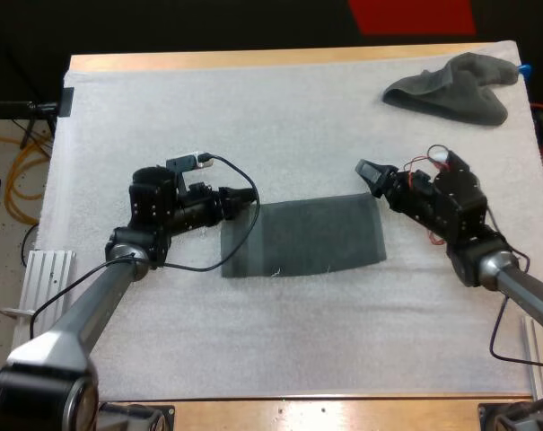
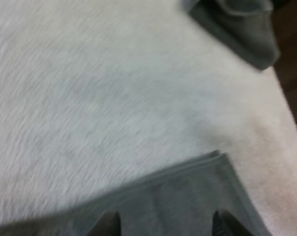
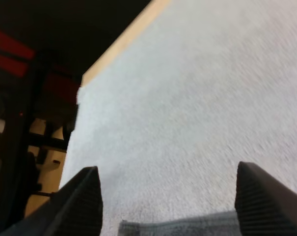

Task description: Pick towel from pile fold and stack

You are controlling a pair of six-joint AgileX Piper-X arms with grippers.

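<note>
A dark grey-green towel [image 1: 302, 235] lies flat and folded in the middle of the white mat. A crumpled towel [image 1: 451, 90] sits at the mat's far right corner. My left gripper [image 1: 242, 199] is at the flat towel's left edge. In the left wrist view its fingers stand apart over the towel [image 2: 177, 201], so the left gripper [image 2: 165, 214] is open, with the crumpled towel [image 2: 236, 24] farther off. My right gripper [image 1: 370, 173] hovers by the flat towel's far right corner. It [image 3: 167, 169] is wide open above the towel's edge [image 3: 177, 227], holding nothing.
The white mat [image 1: 253, 108] covers most of the wooden table, whose far edge [image 3: 128, 34] is seen past the right gripper. Bare mat lies between the two towels and in front of the flat one.
</note>
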